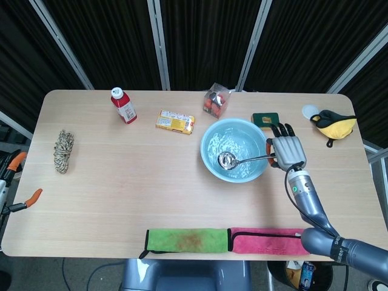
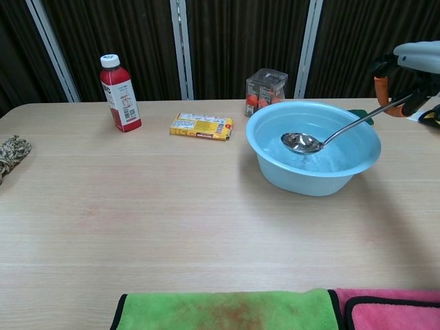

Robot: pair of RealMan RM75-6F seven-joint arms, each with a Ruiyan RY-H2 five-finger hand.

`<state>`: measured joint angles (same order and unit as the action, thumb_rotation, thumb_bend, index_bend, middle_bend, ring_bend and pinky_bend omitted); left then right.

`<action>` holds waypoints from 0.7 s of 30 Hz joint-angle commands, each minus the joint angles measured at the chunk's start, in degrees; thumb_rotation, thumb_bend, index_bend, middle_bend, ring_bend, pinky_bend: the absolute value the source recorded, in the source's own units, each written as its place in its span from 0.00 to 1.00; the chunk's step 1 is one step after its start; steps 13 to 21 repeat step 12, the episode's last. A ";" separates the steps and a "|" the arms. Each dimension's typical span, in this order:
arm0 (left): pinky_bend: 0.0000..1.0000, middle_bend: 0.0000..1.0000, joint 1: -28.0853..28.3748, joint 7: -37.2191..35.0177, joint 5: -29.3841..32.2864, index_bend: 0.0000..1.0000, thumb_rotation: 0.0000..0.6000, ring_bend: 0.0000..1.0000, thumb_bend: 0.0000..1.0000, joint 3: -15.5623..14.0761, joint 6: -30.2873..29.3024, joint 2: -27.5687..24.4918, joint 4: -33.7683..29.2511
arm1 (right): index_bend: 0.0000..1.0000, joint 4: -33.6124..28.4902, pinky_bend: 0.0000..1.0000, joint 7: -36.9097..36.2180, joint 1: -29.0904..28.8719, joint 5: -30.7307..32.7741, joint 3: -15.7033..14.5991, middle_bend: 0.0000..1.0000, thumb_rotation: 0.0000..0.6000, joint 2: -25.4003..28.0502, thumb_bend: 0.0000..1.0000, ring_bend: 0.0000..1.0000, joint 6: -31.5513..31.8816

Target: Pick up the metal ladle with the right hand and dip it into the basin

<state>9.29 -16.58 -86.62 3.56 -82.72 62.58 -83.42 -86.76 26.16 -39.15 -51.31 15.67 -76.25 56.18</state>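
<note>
Right robot hand clamped on ladle handle, bowl over basin water.

ladle over basin, bottle far left

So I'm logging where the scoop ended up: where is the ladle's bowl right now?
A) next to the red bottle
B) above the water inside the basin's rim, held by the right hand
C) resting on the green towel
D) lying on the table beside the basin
B: the metal ladle has its bowl inside the rim of the blue basin, raised over the water, its handle gripped by the right hand.
</note>
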 commanded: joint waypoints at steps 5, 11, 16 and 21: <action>0.00 0.00 -0.13 0.96 -1.23 0.02 0.48 0.00 0.27 -0.29 -1.14 0.47 0.27 | 0.82 -4.09 0.00 0.69 0.72 0.53 -0.14 0.09 1.00 3.31 0.57 0.00 1.91; 0.00 0.00 0.02 0.58 -1.54 0.02 0.48 0.00 0.27 -0.50 -0.99 0.67 0.83 | 0.82 -4.47 0.00 0.67 0.78 1.34 -0.72 0.09 1.00 3.84 0.57 0.00 2.21; 0.00 0.00 0.09 0.51 -1.51 0.02 0.48 0.00 0.27 -0.47 -0.89 0.67 0.82 | 0.82 -4.37 0.00 0.53 0.73 1.36 -0.82 0.09 1.00 3.73 0.57 0.00 2.16; 0.00 0.00 0.09 0.51 -1.51 0.02 0.48 0.00 0.27 -0.47 -0.89 0.67 0.82 | 0.82 -4.37 0.00 0.53 0.73 1.36 -0.82 0.09 1.00 3.73 0.57 0.00 2.16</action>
